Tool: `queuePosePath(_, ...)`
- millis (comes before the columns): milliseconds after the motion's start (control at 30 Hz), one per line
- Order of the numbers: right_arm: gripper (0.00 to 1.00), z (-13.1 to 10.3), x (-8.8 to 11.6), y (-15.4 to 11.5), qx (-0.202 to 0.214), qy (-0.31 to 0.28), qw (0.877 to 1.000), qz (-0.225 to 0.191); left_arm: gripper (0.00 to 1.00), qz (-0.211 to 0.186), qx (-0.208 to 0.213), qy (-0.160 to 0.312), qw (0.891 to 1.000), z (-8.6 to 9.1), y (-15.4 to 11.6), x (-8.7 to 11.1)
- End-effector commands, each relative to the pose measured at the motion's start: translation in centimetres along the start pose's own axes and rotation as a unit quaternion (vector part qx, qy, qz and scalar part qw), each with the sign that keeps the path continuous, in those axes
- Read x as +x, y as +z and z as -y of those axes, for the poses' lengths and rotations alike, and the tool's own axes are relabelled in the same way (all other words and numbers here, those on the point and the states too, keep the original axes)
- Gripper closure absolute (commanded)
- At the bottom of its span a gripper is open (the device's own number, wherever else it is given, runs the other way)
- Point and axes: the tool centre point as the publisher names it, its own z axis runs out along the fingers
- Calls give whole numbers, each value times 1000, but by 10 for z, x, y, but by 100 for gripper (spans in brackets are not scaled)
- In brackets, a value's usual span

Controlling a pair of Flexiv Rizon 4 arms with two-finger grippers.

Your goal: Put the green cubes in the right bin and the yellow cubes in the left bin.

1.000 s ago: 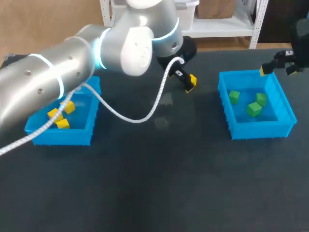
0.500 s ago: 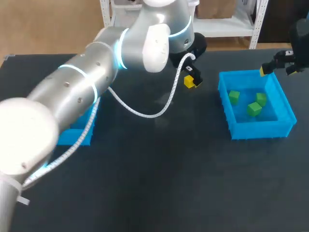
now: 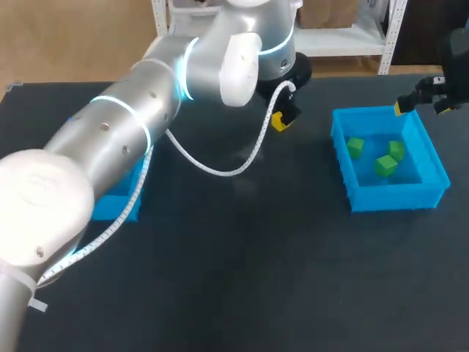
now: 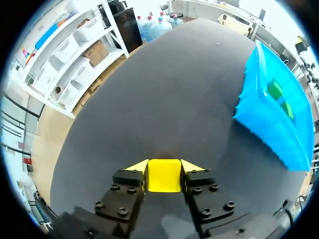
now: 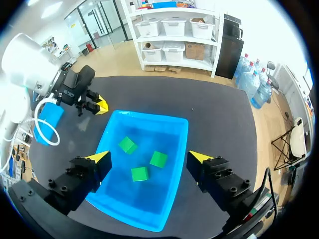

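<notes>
Pinching the yellow cube [image 4: 164, 176] between both fingers, the left end effector [image 4: 164, 168] might have dropped it if jolted.

Matt dark table [image 3: 220, 279] — glossy blue plastic right bin [image 3: 396, 198], smooth satin-silver left arm [image 3: 132, 125]

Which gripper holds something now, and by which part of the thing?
The left gripper holds a yellow cube by two opposite sides. The right gripper is open, holding nothing.
</notes>
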Motion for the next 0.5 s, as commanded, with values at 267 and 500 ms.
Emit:
queuePosePath(267, 0, -1, 1, -1, 2, 0, 1000, 2, 100, 23, 0, -23, 999, -22, -73, 30)
queuePosePath(500, 0, -1, 1, -1, 2, 0, 1000, 2, 100, 57, -11, -77, 995, -52, -136, 90)
